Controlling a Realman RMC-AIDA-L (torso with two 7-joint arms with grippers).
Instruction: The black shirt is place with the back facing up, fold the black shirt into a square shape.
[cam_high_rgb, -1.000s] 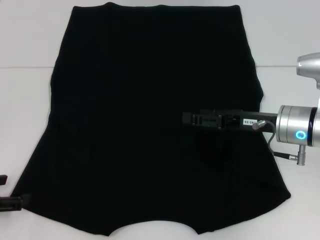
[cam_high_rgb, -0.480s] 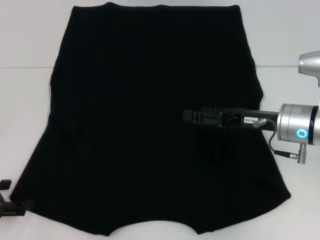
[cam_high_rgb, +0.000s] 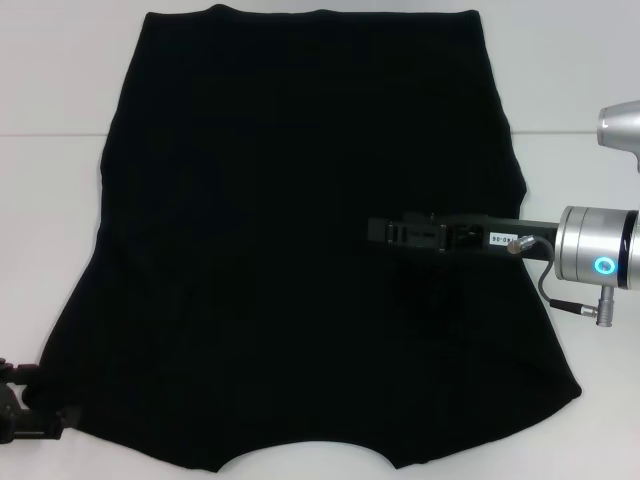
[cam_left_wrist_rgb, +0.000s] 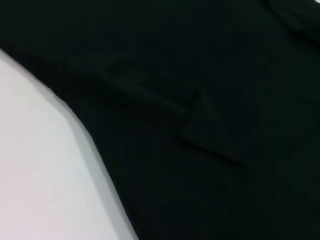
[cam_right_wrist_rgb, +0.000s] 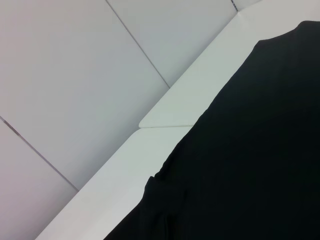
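Observation:
The black shirt (cam_high_rgb: 300, 250) lies spread flat on the white table (cam_high_rgb: 50, 200) and fills most of the head view, with a curved cut-out at its near edge. My right gripper (cam_high_rgb: 372, 232) reaches in level from the right and hovers over the shirt's right-middle part. At the near left, my left gripper (cam_high_rgb: 55, 420) sits at the shirt's near-left corner, mostly out of the picture. The left wrist view shows the shirt (cam_left_wrist_rgb: 200, 100) with a small fold and its edge against the table. In the right wrist view the shirt (cam_right_wrist_rgb: 260, 150) shows a broad part of its body and its edge.
Bare white table (cam_high_rgb: 580, 60) borders the shirt on the left, right and far sides, with a seam line running across it. Grey wall panels (cam_right_wrist_rgb: 75, 75) stand beyond the table edge in the right wrist view.
My left gripper has crept right, closer to the shirt's near-left corner, and slightly lower in the picture. The right gripper and the shirt have hardly moved.

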